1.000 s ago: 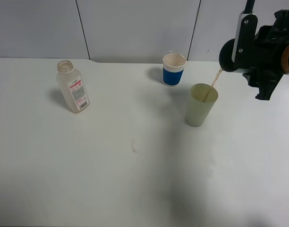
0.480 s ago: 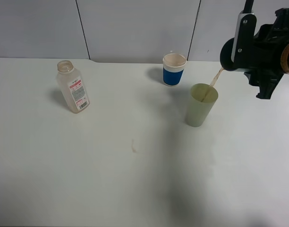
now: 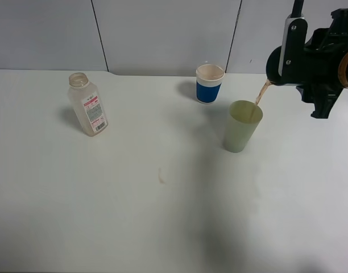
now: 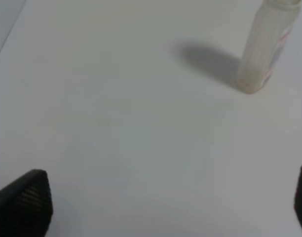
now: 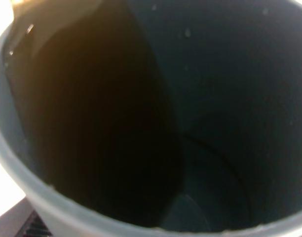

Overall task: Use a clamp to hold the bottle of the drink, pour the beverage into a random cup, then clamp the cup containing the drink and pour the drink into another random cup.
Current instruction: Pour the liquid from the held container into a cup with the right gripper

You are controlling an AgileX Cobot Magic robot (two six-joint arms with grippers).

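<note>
As the stream (image 3: 261, 95) thickens, dark cup (image 3: 274, 66) tilts further.

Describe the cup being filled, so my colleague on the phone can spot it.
On the white table, look right of centre, under the right gripper's tilted dark cup. The pale green cup catches a thin brown stream; the blue-banded cup behind it does not.
</note>
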